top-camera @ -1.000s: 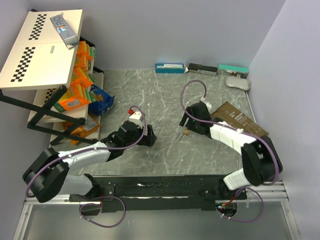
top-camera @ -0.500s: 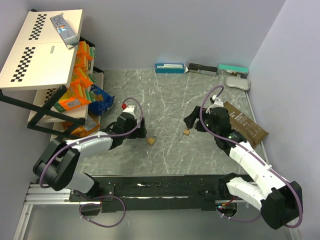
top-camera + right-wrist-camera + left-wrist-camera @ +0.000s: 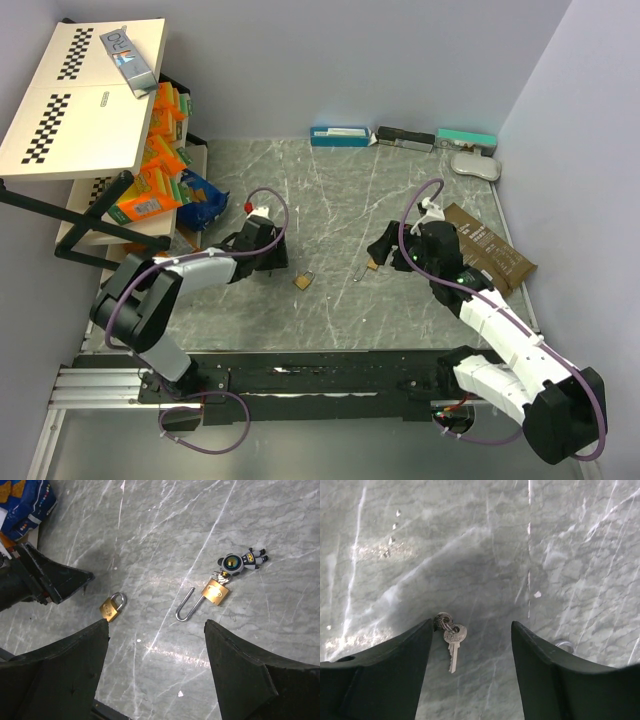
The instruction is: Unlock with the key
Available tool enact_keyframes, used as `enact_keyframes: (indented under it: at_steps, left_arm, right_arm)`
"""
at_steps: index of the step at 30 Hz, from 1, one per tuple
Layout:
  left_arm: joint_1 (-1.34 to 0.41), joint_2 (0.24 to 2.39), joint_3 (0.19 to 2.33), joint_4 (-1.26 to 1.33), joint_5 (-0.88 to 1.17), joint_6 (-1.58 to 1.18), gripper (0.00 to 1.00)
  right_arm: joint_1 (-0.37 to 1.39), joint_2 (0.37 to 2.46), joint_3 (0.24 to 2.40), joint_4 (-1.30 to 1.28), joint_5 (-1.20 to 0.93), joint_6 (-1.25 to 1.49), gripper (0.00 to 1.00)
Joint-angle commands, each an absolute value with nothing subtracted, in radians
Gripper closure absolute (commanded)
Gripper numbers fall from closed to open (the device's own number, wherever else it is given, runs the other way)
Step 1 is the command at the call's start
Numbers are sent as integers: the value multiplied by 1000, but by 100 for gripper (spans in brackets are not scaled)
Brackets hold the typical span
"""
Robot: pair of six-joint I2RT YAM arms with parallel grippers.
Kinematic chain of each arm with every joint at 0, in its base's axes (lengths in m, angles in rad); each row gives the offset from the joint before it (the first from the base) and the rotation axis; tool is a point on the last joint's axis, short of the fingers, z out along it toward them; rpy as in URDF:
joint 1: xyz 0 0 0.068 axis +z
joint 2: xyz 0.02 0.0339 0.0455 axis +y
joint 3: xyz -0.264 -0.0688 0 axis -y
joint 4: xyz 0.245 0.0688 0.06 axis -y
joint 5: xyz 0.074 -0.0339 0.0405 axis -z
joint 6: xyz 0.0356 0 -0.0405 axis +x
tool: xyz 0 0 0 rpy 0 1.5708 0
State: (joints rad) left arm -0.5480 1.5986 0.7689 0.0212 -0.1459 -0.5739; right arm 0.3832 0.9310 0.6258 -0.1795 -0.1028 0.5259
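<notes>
- Counter (image 3: pixel 330 190): grey marbled surface carrying all task items.
- Left tool (image 3: pixel 472 626): jaws stand apart, low over the counter, clamped on nothing. In the overhead view the left tool (image 3: pixel 268 258) sits left of centre, just beside the small padlock.
- Key (image 3: pixel 453 647): a silver key on a small ring, lying flat on the counter between the left tool's fingers (image 3: pixel 380 675). It is closer to the finger on the left of the wrist view. The ring lies at that fingertip's edge; whether they touch cannot be told. The overhead view does not show the key.
- Small padlock (image 3: pixel 111 606): brass body lying flat, its shackle appearing seated. It rests on the counter (image 3: pixel 302 281) between the two tools, nearer the left one. Nothing holds it.
- Long-shackle padlock (image 3: pixel 215 591): brass body lying flat, long shackle drawn out with its hooked end clear of the body. It lies near the right tool (image 3: pixel 383 250) in the overhead view and is not gripped.
- Charm (image 3: pixel 241 561): a small dark figure with a round yellow face, lying against the top of the long-shackle padlock.
- Right tool (image 3: pixel 156 625): jaws wide apart, raised above the counter, holding nothing. Both padlocks are visible beneath it.
- Blue packet (image 3: pixel 25 505): lies at the counter's left, behind the left tool.
- Brown pouch (image 3: pixel 485 245): lies flat at the counter's right side, partly under the right arm.
</notes>
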Motion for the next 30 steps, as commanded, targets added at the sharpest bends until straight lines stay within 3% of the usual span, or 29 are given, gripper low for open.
enact_keyframes:
  at_steps: [1,8,17,30]
  left_arm:
    - [-545,1652,813,32,-112,-604,34]
    - [-546,1632,796,115,-58,-562,38]
    - [-546,1506,753,82,-147,-531,38]
    - [-546,1666,845,-6,-160,-555,50]
  right_arm:
    - [383,916,606,-152,-106,520,17]
    - [383,934,612,-150,-101,522,17]
    - [383,986,621,-127,-126,531,17]
    - [383,1005,652,-140,-127,519,17]
